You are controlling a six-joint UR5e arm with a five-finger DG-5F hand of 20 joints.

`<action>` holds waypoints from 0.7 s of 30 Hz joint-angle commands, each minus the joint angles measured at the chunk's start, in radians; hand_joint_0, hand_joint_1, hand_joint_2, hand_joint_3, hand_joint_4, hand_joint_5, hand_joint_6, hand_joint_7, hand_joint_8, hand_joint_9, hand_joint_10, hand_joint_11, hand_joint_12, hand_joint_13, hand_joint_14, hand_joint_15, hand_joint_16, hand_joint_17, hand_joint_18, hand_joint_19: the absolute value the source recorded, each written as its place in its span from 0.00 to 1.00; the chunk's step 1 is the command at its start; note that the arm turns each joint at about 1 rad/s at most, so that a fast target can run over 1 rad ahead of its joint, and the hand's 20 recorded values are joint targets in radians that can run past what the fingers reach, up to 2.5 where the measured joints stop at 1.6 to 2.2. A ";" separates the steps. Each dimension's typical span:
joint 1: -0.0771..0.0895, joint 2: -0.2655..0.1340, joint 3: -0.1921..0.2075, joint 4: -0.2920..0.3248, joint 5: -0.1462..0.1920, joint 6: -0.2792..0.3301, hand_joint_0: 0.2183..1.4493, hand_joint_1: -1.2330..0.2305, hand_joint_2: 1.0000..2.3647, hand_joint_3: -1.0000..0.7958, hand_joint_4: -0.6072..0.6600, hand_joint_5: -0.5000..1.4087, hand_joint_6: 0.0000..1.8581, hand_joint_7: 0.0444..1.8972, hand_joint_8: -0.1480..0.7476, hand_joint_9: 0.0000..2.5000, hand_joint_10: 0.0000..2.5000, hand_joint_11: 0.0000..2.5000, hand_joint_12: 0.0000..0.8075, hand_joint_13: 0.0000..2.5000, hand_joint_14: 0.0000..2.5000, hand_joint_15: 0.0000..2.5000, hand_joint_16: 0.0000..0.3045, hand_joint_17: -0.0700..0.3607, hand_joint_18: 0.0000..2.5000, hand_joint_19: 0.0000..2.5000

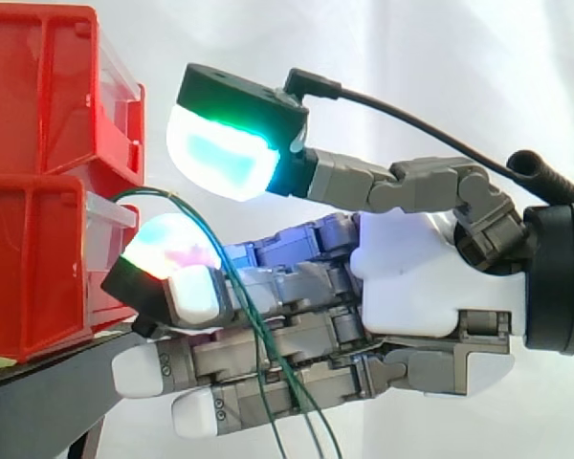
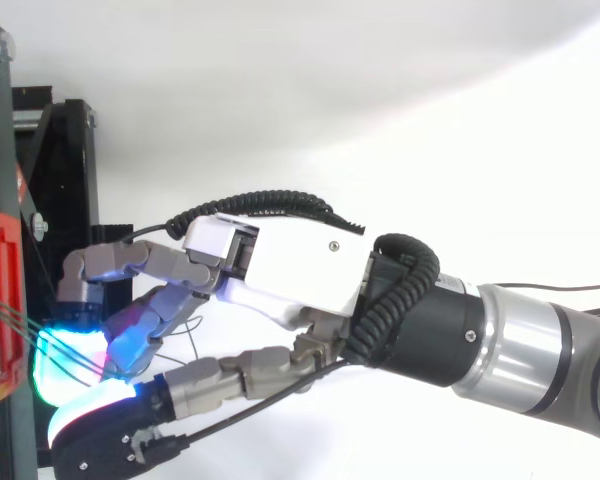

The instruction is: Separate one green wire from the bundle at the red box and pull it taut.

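Several thin green wires (image 1: 268, 344) loop out of the lower red box (image 1: 38, 277) at its clear front lip. They arc over one of my fingertips and hang down across the front of the lower fingers. My hand (image 1: 411, 277) reaches in from the right, its fingers stretched toward the box and its fingertips close to the box front. The thumb (image 1: 230, 143), glowing green and cyan, stands well above the wires and apart from the fingers. In the top view the wires (image 2: 20, 320) run from the red box (image 2: 5, 300) in among the glowing fingertips of my hand (image 2: 290, 265).
A second red bin (image 1: 48, 86) sits on top of the lower one. Both rest on a black stand (image 1: 38, 392) at the left. A white curtain hangs behind. Open room lies to the right of the bins, where the arm comes in.
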 commanded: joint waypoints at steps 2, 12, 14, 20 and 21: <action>-0.007 0.011 -0.001 -0.029 -0.002 0.005 0.35 0.40 0.01 0.37 0.66 0.18 0.35 0.75 0.61 0.41 0.01 0.23 0.49 0.33 0.01 0.13 0.16 0.42 0.27 0.15; -0.008 0.031 -0.001 -0.118 -0.002 0.028 0.33 0.40 0.01 0.41 0.70 0.16 0.41 0.71 0.62 0.37 0.01 0.24 0.50 0.32 0.00 0.13 0.17 0.44 0.27 0.16; -0.008 0.031 0.001 -0.119 -0.002 0.032 0.33 0.40 0.01 0.41 0.71 0.16 0.42 0.70 0.62 0.37 0.01 0.25 0.50 0.32 0.00 0.14 0.17 0.44 0.27 0.16; -0.011 0.043 -0.001 -0.130 -0.003 0.038 0.29 0.41 0.00 0.28 0.71 0.16 0.42 0.66 0.63 0.39 0.01 0.26 0.50 0.32 0.00 0.14 0.18 0.44 0.28 0.16; -0.013 0.052 -0.001 -0.133 -0.002 0.032 0.28 0.43 0.00 0.28 0.70 0.16 0.41 0.66 0.62 0.39 0.01 0.26 0.51 0.33 0.00 0.14 0.18 0.44 0.28 0.16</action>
